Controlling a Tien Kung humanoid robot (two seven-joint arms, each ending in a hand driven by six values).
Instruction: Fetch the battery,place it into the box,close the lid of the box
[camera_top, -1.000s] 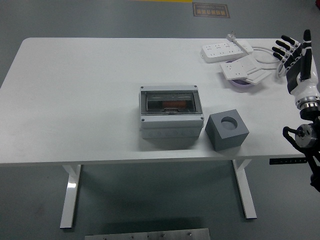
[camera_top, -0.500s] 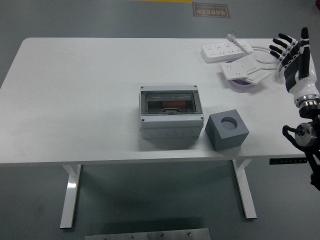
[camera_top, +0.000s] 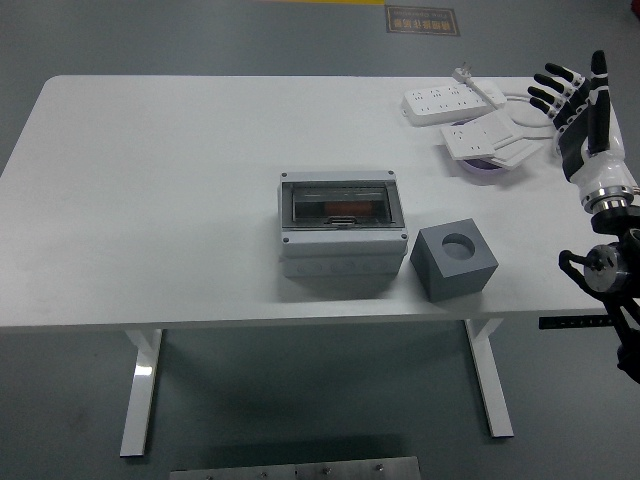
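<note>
Head view: right hand (camera_top: 573, 95) raised at table's (camera_top: 150, 200) far right edge, fingers spread, empty; no battery discernible; box (camera_top: 340, 236) mid-table, clear lid down; battery likely dense, rigid, slick, so best pinched across its sides; left hand unseen.

grey cube (camera_top: 454, 261) with round hole; 2 power strips (camera_top: 452, 100) far right.
</note>
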